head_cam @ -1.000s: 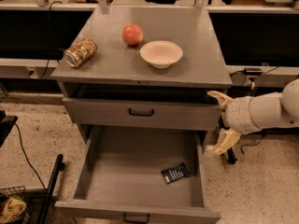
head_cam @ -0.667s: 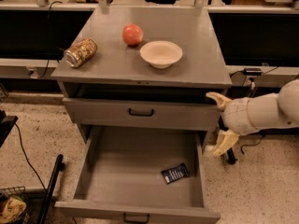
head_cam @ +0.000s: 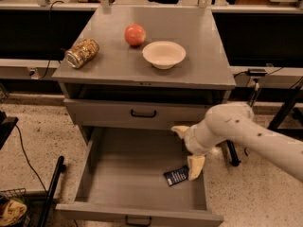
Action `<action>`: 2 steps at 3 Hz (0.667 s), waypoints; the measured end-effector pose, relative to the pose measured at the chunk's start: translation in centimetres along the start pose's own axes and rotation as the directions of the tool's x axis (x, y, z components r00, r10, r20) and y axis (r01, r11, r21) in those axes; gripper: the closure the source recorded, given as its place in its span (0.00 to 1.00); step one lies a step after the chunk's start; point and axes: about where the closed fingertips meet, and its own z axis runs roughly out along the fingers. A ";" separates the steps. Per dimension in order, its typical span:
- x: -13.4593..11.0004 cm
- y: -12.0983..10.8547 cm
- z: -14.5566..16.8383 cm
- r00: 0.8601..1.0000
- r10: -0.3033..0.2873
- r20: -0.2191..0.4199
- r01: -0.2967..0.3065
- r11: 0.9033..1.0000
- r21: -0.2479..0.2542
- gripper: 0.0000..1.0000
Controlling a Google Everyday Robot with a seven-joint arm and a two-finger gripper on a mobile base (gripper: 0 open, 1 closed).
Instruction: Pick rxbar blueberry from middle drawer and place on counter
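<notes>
The rxbar blueberry [head_cam: 176, 176], a small dark bar with pale lettering, lies flat on the floor of the pulled-out middle drawer [head_cam: 128, 174], near its right wall. My gripper [head_cam: 188, 149] hangs over the drawer's right side, open, just above and to the right of the bar. Its lower finger [head_cam: 195, 167] comes down right beside the bar's right end; whether it touches I cannot tell. Nothing is held between the fingers. The grey counter [head_cam: 203, 60] tops the cabinet above.
On the counter stand a white bowl [head_cam: 164, 54], a red apple [head_cam: 135, 34] and a patterned tin can [head_cam: 82, 53] lying on its side. A shut drawer front with a dark handle [head_cam: 143, 113] sits above the open drawer. Cables and a dark pole [head_cam: 49, 193] lie on the floor at left.
My arm has swung left from beside the cabinet's right side and come down over the open drawer, bringing the open gripper close to the bar. The bar has not moved.
</notes>
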 end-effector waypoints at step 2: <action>2.6 3.9 11.4 0.990 -0.082 -0.116 0.059 0.981 -0.186 0.00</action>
